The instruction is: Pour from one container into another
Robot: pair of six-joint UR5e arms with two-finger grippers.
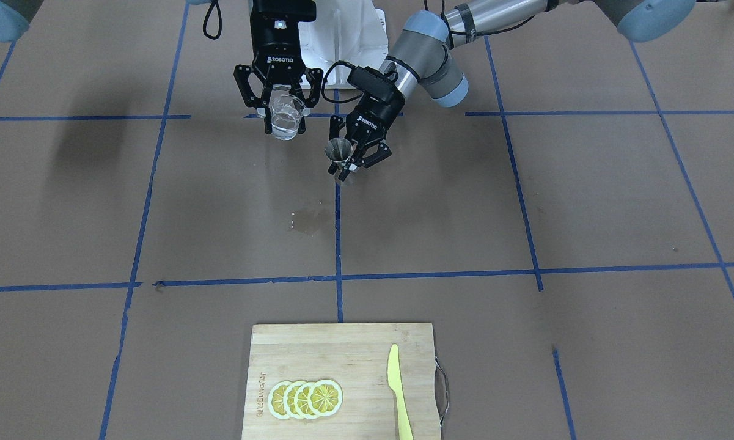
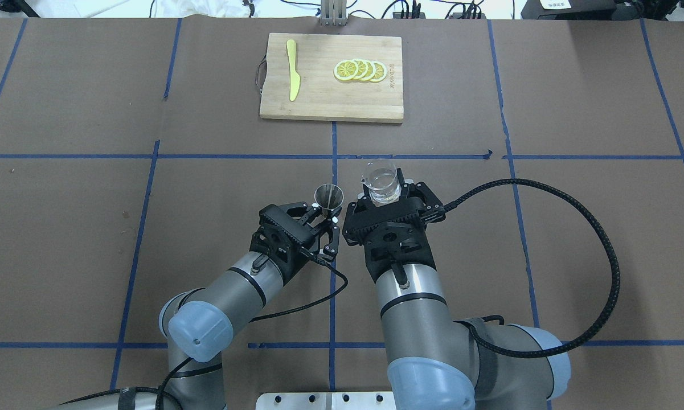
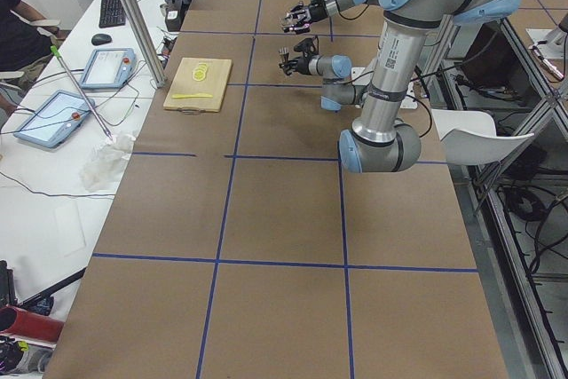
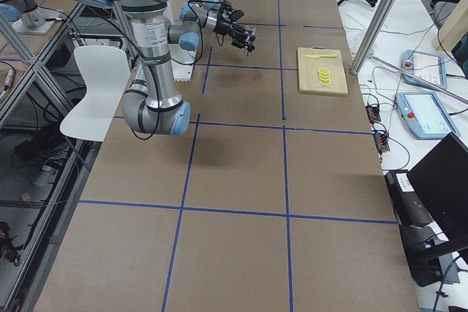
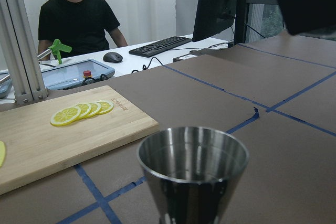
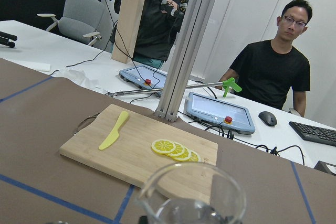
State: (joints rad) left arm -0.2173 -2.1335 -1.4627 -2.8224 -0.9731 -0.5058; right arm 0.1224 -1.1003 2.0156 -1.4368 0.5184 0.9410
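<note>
Jigger (image 5: 193,171), left gripper (image 2: 327,215) grasping | glass cup (image 2: 381,181), clear liquid (image 2: 383,191), right gripper (image 1: 285,125) grasping

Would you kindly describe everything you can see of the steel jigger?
The jigger is a small grey, shiny metal cup, its upper cone flaring to a round open rim. It is held upright above the table, gripped low down by the left gripper, beside but apart from the glass cup.
</note>
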